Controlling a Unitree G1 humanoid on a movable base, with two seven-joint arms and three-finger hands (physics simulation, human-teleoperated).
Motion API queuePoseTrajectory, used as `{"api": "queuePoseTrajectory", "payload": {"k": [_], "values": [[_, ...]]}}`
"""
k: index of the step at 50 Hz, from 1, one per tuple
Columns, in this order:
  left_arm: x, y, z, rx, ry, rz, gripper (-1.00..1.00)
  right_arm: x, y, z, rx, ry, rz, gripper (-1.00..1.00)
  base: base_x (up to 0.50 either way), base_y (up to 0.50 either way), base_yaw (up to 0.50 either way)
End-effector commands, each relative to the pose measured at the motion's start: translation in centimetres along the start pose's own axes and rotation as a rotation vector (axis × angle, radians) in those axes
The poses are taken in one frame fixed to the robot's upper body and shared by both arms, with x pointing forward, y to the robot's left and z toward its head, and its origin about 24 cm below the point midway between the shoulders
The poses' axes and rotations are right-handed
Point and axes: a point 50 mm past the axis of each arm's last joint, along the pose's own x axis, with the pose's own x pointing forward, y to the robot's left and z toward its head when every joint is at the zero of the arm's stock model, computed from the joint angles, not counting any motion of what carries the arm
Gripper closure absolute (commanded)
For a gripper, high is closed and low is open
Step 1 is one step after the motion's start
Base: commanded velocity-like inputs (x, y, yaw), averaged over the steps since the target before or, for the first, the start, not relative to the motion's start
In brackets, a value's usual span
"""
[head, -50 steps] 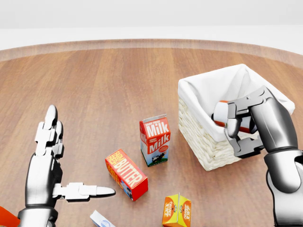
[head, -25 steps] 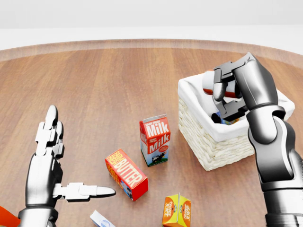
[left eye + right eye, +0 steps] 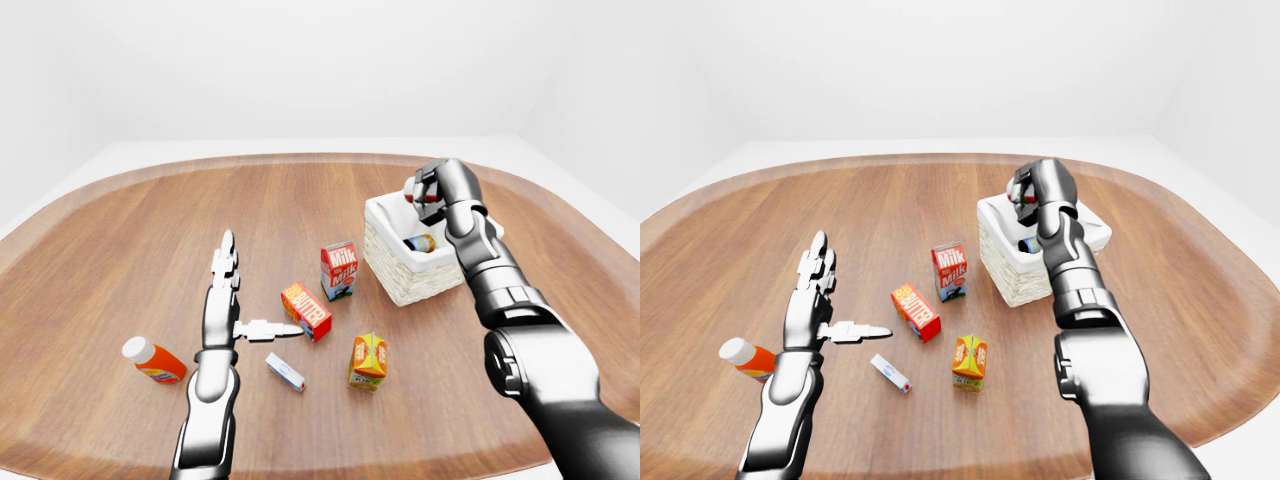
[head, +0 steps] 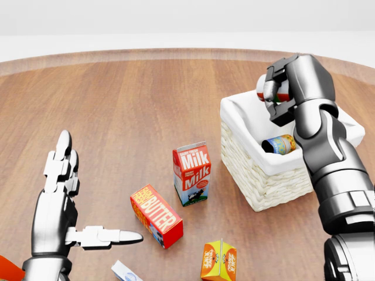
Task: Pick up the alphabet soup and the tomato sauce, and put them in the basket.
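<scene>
My right hand point(image 4: 274, 93) is shut on a red and white can point(image 4: 261, 86) with a bit of green on its label, and holds it over the top edge of the basket point(image 4: 258, 187). The basket is white wicker with a white cloth liner, at the right of the head view. A second can point(image 4: 278, 143) with a yellow and blue label lies on its side inside it. I cannot read either label. My left hand point(image 4: 88, 196) is open and empty, flat over the table at lower left, thumb pointing right.
A milk carton point(image 4: 191, 174) stands left of the basket. A butter box point(image 4: 156, 215), an orange juice carton point(image 4: 218, 260) and a small white and blue box point(image 4: 126, 272) lie lower down. An orange bottle with a white cap point(image 3: 153, 361) lies left of my left hand.
My right hand has risen with the can from the basket's lower right side to above its top edge. The can lying in the basket has come into view. The left hand has not moved.
</scene>
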Motion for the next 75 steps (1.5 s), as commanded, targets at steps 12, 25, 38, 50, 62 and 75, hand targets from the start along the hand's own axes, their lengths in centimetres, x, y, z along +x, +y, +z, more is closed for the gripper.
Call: {"api": "queuePoseTrajectory", "payload": {"k": [12, 25, 38, 50, 62, 75], "values": [[0.0, 0.1, 0.0, -0.002, -0.002, 0.0, -1.0, 1.3, -0.4, 1.1, -0.068, 0.046, -0.058, 1.0, 0.0, 0.0, 0.0], [-0.1, 0.0, 0.1, -0.001, -0.006, -0.003, -1.0, 1.1, 0.2, 0.9, -0.137, 0.045, -0.069, 1.0, 0.0, 0.0, 0.0], [-0.1, 0.0, 0.0, 0.0, 0.0, -0.005, -1.0, 0.9, 0.7, 1.3, -0.2, 0.025, -0.113, 1.0, 0.0, 0.0, 0.0], [-0.1, 0.0, 0.2, -0.001, -0.006, -0.005, -1.0, 0.6, 0.9, 0.8, -0.289, 0.037, -0.153, 1.0, 0.0, 0.0, 0.0], [-0.1, 0.0, 0.3, -0.004, -0.012, -0.001, -1.0, 0.2, 1.6, 0.2, -0.356, 0.037, -0.126, 1.0, 0.0, 0.0, 0.0], [0.0, 0.0, 0.0, -0.003, -0.001, -0.002, -1.0, -0.2, 2.4, -0.3, -0.364, 0.041, -0.101, 1.0, 0.0, 0.0, 0.0]]}}
